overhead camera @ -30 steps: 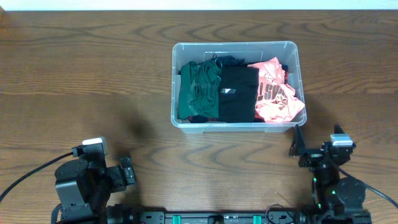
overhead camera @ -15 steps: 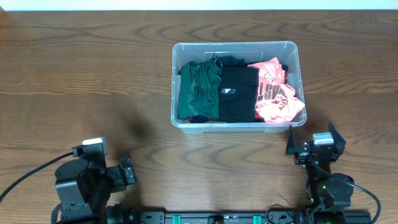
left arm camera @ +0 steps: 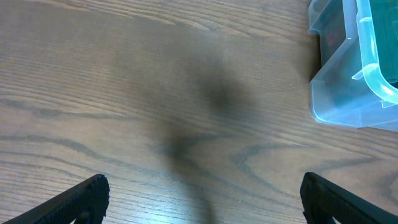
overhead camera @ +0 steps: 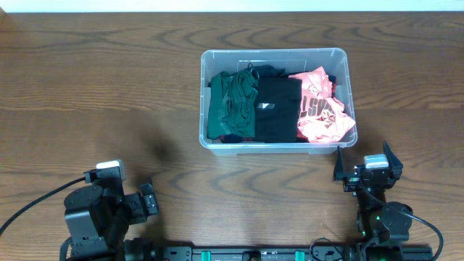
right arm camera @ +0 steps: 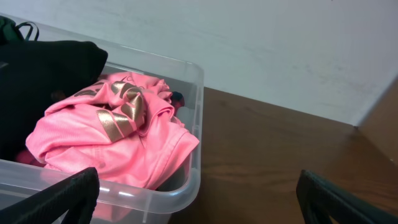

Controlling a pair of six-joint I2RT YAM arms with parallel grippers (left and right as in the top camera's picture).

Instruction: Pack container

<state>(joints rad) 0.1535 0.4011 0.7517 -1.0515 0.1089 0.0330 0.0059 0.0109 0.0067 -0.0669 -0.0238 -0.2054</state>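
The right gripper (overhead camera: 362, 155) has its fingers (right arm camera: 65, 200) spread wide with nothing between them, and just beyond their tips, ahead and slightly to the left, stands the near right corner of the container (overhead camera: 274, 51). In the right wrist view its clear rim sits close in front, with the pink shirt (right arm camera: 112, 143) heaped against that corner and lying inside the near edge. The container's long axis runs left to right across the table (overhead camera: 109, 87), so the right fingers face its long near wall close to one end. Inside, from right to left, lie the pink shirt, a black garment (overhead camera: 278, 109) and a green garment (overhead camera: 232, 105), side by side and filling the floor.

The left gripper (left arm camera: 202, 202) is likewise parted and empty, over bare wood. For it the container lies ahead and well off to the right, only a corner showing at the edge of its view. I judge the right arm the nearer by a clear margin, and any tucking of the pink shirt would fall to it
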